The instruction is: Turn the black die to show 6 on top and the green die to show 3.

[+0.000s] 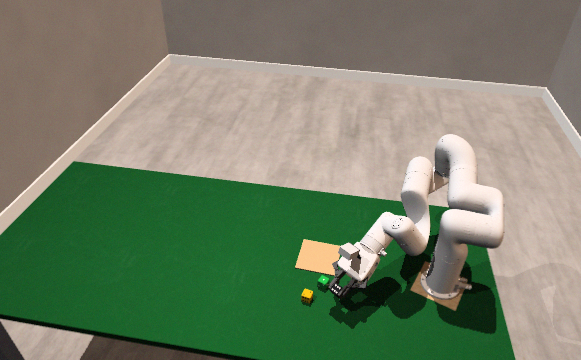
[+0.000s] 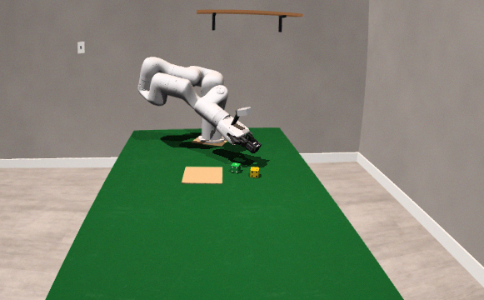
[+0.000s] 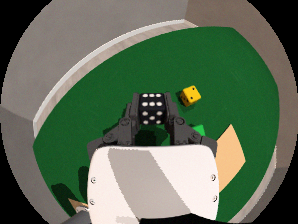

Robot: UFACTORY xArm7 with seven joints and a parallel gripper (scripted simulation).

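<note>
Yellow die: flat on the desk, off the mat, nearest the onlooker; looks untouched.

Green die: flat on the desk just beside the yellow one, between it and the mat, not on the mat. Top face too small to read; turning and placing left to do.

Mat: tan, flat on the desk, no die on it.

Black die: clenched between the fingers, held in the air above the desk beyond the other dice, a six-pip face toward the wrist camera. Setting down on the mat with 6 up and release left to do.

Gripper: tilted down and forward.
</note>
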